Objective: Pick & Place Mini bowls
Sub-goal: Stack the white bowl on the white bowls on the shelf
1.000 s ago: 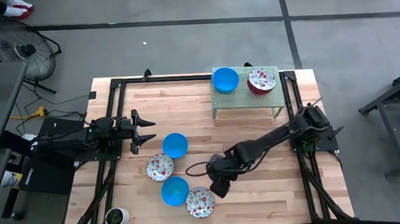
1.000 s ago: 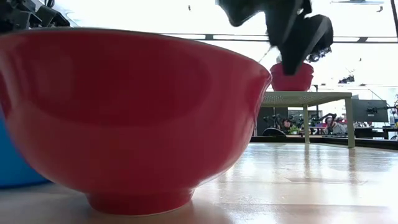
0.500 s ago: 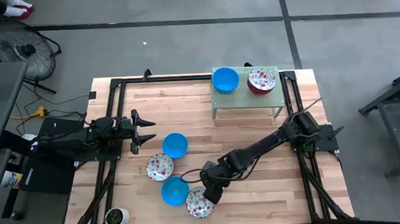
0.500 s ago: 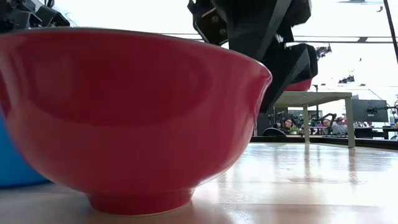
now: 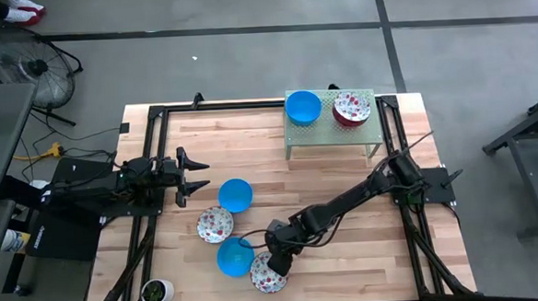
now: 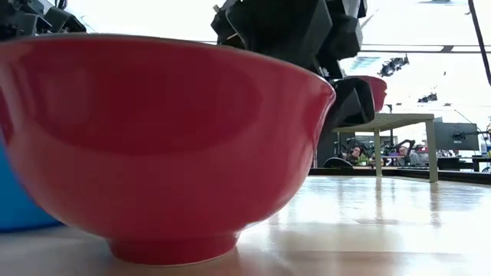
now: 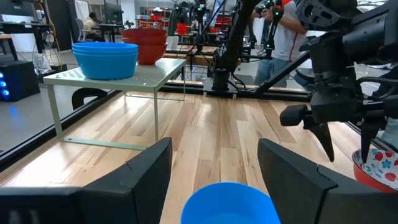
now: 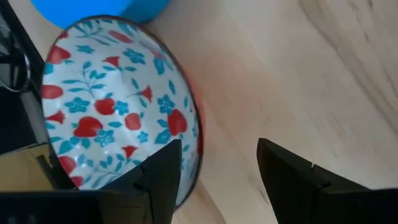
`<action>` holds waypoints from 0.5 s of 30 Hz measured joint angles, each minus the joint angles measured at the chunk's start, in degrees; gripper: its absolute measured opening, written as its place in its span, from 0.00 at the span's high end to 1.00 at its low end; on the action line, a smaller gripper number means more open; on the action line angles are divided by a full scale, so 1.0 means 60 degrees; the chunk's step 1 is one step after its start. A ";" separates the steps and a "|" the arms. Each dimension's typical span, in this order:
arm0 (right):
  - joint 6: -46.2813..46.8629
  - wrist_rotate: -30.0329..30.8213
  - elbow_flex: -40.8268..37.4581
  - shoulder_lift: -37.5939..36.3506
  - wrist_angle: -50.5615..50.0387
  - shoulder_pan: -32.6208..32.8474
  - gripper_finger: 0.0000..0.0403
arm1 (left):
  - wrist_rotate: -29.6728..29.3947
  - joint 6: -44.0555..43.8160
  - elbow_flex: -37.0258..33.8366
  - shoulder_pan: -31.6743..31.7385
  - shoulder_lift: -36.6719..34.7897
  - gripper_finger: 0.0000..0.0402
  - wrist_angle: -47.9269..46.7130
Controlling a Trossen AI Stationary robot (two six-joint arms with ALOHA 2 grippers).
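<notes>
From above, the right gripper (image 5: pixel 273 265) hung with its fingers spread wide and nothing in them, right over the far right edge of a flowery bowl (image 5: pixel 268 275), with a blue bowl (image 5: pixel 233 257) just beside it, while the left gripper (image 5: pixel 199 175) waited far off with its fingers apart and empty too, near another blue bowl (image 5: pixel 235 195). From the table top, the flowery bowl's red outside (image 6: pixel 161 146) filled the front, and the right gripper's dark body sat just behind and above it. In the right wrist picture, the bowl's rim (image 8: pixel 194 124) lay between the open fingers (image 8: pixel 163 177).
</notes>
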 joint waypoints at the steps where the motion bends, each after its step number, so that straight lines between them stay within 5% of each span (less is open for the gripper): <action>1: -0.0024 0.0055 0.0000 0.0000 0.0000 0.0000 0.51 | 0.0000 0.0000 0.0000 0.0003 0.0004 0.42 0.0000; 15: -0.0289 0.0166 0.0000 0.0000 0.0021 0.0051 0.65 | 0.0000 0.0000 0.0000 0.0000 0.0000 0.42 0.0000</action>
